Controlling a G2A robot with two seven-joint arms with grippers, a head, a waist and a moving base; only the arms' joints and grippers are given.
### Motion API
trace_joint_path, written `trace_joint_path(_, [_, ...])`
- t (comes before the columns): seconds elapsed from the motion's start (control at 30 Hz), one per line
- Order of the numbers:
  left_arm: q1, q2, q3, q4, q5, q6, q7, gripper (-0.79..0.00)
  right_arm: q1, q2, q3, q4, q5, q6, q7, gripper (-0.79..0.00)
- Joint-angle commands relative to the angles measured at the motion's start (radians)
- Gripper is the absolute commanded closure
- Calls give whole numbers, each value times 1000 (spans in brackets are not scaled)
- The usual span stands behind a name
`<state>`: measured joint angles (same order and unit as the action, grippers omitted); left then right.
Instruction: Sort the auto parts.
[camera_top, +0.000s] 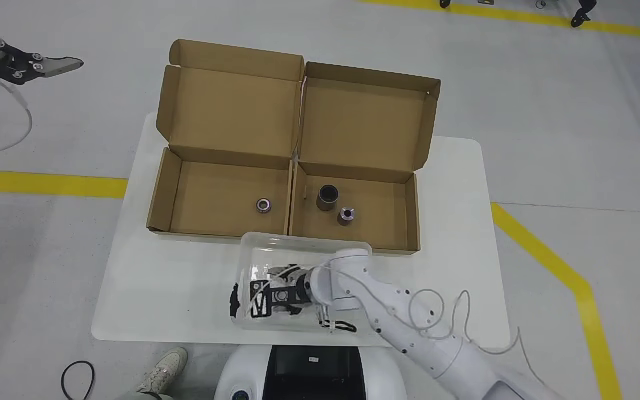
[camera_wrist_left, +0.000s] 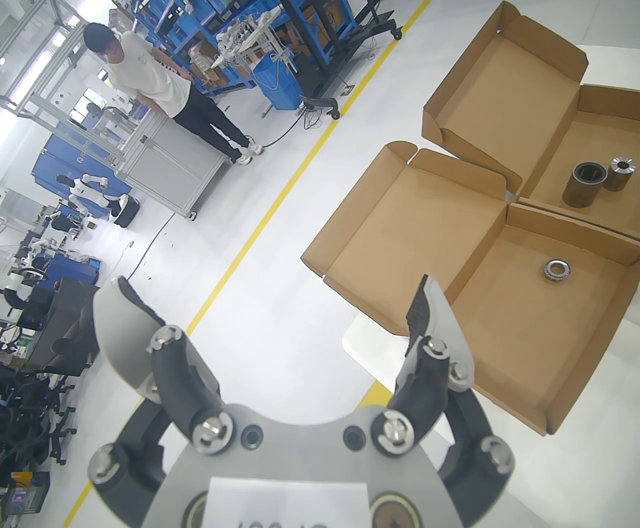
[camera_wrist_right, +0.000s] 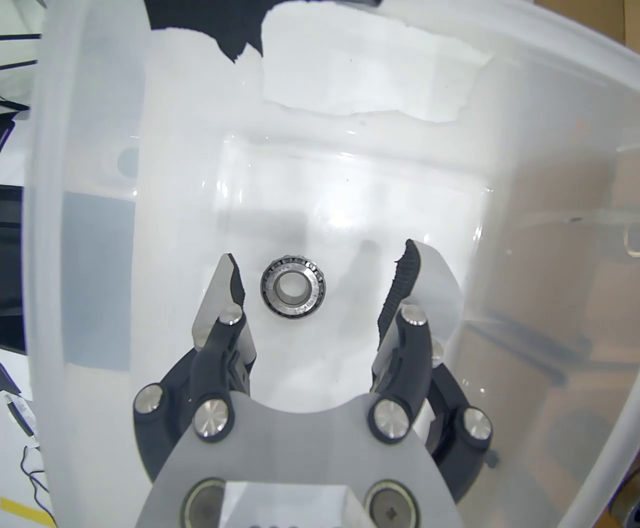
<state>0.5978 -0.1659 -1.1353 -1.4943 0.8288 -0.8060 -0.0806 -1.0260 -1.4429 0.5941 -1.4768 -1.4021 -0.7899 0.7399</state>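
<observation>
My right gripper (camera_wrist_right: 320, 270) hangs open inside a clear plastic bin (camera_top: 305, 240) at the table's front. A steel bearing ring (camera_wrist_right: 292, 287) lies flat on the bin floor between the fingers, close to one fingertip and untouched. In the top view the right gripper (camera_top: 265, 297) is low in the bin. Two open cardboard boxes stand behind it. The left box (camera_top: 190, 200) holds one bearing (camera_top: 263, 205); the right box (camera_top: 390, 215) holds a dark sleeve (camera_top: 327, 197) and a small silver bushing (camera_top: 347, 214). My left gripper (camera_wrist_left: 275, 300) is open and holds nothing, out over the floor far left of the table (camera_top: 40, 66).
The box lids (camera_top: 235, 100) lie open over the back edge of the white table (camera_top: 450, 200). Bare tabletop lies to either side of the bin. In the left wrist view, the bearing (camera_wrist_left: 557, 270), sleeve (camera_wrist_left: 585, 185) and bushing (camera_wrist_left: 620, 173) show in their boxes.
</observation>
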Motion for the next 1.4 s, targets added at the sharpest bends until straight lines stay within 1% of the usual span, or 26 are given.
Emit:
trace_joint_path(0.0, [0, 0, 0, 0, 0, 0, 0, -785, -5, 1, 2, -5, -6, 25, -3, -548])
trace_joint_path(0.07, [0, 0, 0, 0, 0, 0, 0, -785, -9, 3, 2, -9, -15, 35, -12, -505])
trace_joint_path(0.13, [0, 0, 0, 0, 0, 0, 0, -785, -14, 5, 2, -12, -26, 44, -12, -486])
trace_joint_path(0.2, [0, 0, 0, 0, 0, 0, 0, -785, -21, 6, -1, -17, -36, 52, -12, -489])
trace_joint_path(0.37, [0, 0, 0, 0, 0, 0, 0, -785, -40, 11, -5, -27, -56, 78, -6, -468])
trace_joint_path(0.6, [0, 0, 0, 0, 0, 0, 0, -785, -52, 14, -7, -23, -61, 90, 5, -486])
trace_joint_path(0.7, [0, 0, 0, 0, 0, 0, 0, -785, -54, 15, -8, -22, -59, 95, 5, -468])
trace_joint_path(0.77, [0, 0, 0, 0, 0, 0, 0, -785, -55, 15, -6, -21, -61, 102, 5, -372])
trace_joint_path(0.8, [0, 0, 0, 0, 0, 0, 0, -785, -55, 16, -6, -22, -62, 107, 6, -339])
trace_joint_path(0.83, [0, 0, 0, 0, 0, 0, 0, -785, -55, 16, -5, -23, -64, 110, 8, -277])
trace_joint_path(0.87, [0, 0, 0, 0, 0, 0, 0, -785, -55, 16, -4, -24, -65, 114, 8, -194])
trace_joint_path(0.9, [0, 0, 0, 0, 0, 0, 0, -785, -54, 16, -3, -25, -66, 118, 7, -163])
trace_joint_path(1.03, [0, 0, 0, 0, 0, 0, 0, -785, -52, 17, 3, -25, -67, 132, -4, -111])
trace_joint_path(1.17, [0, 0, 0, 0, 0, 0, 0, -785, -57, 20, 13, -39, -72, 148, -36, -77])
trace_joint_path(1.2, [0, 0, 0, 0, 0, 0, 0, -785, -60, 21, 18, -43, -70, 150, -46, -25])
trace_joint_path(1.23, [0, 0, 0, 0, 0, 0, 0, -785, -64, 23, 26, -46, -67, 154, -55, 0])
trace_joint_path(1.37, [0, 0, 0, 0, 0, 0, 0, -785, -78, 33, 60, -53, -46, 148, -111, 0])
